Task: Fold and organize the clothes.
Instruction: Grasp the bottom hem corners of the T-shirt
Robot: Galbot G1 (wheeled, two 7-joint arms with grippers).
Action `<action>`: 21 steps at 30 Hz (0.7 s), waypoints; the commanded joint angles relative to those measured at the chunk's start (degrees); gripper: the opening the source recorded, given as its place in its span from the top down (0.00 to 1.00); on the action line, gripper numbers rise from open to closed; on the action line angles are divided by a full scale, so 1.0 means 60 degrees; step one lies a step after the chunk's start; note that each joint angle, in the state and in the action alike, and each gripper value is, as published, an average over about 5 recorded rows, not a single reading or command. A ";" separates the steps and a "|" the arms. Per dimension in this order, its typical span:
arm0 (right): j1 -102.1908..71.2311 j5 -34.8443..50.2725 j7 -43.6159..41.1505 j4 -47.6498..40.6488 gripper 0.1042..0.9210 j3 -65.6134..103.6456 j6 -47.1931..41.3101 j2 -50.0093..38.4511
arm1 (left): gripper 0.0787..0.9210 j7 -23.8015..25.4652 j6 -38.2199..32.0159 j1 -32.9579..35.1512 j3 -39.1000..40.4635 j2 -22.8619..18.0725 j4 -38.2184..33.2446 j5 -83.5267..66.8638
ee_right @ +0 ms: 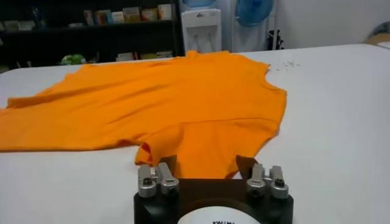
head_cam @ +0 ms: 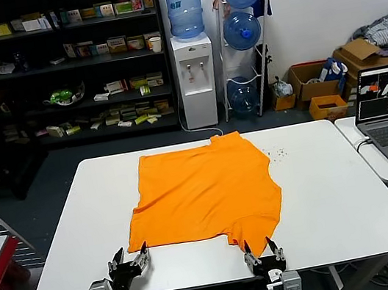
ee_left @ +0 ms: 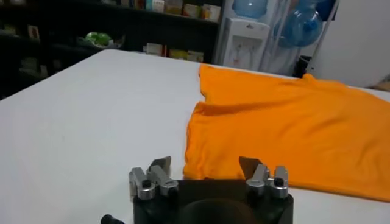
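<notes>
Reaching for the near edge: where this could slip

I had the orange T-shirt (head_cam: 205,191) spread flat on the white table (head_cam: 337,195), its side edge toward the robot and its collar toward the right. The left gripper (head_cam: 130,264) sat just off the shirt's near left corner, jaws apart and empty. The right gripper (head_cam: 262,251) sat at the near right, by the rumpled sleeve (ee_right: 159,149), jaws also apart, holding nothing. My worry was the thin fabric: 1 finger could skate over the edge and pinch only table. The right side risked catching too little of the bunched sleeve, so the 2 grips would lift unevenly and skew the fold.
</notes>
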 commanded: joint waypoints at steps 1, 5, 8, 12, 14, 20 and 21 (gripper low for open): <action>0.0133 -0.0064 0.0067 -0.0142 0.55 -0.0142 -0.0045 0.0095 | 0.35 0.0000 0.0042 -0.0149 0.0128 -0.0049 0.0203 0.0016; 0.0047 -0.0042 0.0070 -0.0028 0.70 -0.0116 -0.0025 0.0030 | 0.48 -0.0013 0.0044 -0.0135 0.0168 -0.0073 0.0159 0.0013; -0.0009 -0.0030 0.0069 0.0079 0.81 -0.0115 0.0003 0.0009 | 0.58 -0.0044 0.0040 -0.0151 0.0195 -0.0092 0.0103 0.0012; -0.0098 -0.0014 0.0066 0.0231 0.94 -0.0123 0.0056 -0.0040 | 0.72 -0.0084 0.0033 -0.0171 0.0223 -0.0106 0.0039 0.0010; -0.0174 0.0028 0.0060 0.0348 0.97 -0.0130 0.0081 -0.0102 | 0.79 -0.0095 0.0027 -0.0162 0.0226 -0.0102 -0.0014 0.0007; -0.0770 0.0545 0.0197 0.1117 0.98 -0.0155 -0.0043 -0.0731 | 0.97 -0.0360 0.0038 0.0134 0.0229 0.0055 -0.0570 -0.0107; -0.0973 0.0702 0.0256 0.1346 0.98 -0.0142 -0.0093 -0.0920 | 0.98 -0.0450 0.0049 0.0271 0.0248 0.0141 -0.0753 -0.0185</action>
